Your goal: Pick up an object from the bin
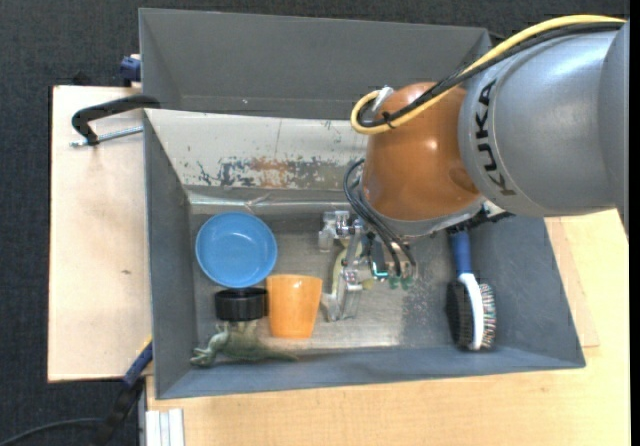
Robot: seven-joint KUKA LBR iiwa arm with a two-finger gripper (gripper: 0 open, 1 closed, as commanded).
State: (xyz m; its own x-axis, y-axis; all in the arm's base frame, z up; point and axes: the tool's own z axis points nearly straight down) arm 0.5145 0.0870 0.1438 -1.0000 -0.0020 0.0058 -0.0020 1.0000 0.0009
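I am reading one brand name from my screen, KUKA (487, 141), and it is standing in dark capital letters on the grey round casing of the arm (560, 114), which is reaching in from the right above the bin (170, 264). The word is running along the casing's left edge, so I am reading it turned on its side. Its letters are lying just beside the orange cover (415, 164) and just under the yellow cable (520, 39) that is crossing the casing.
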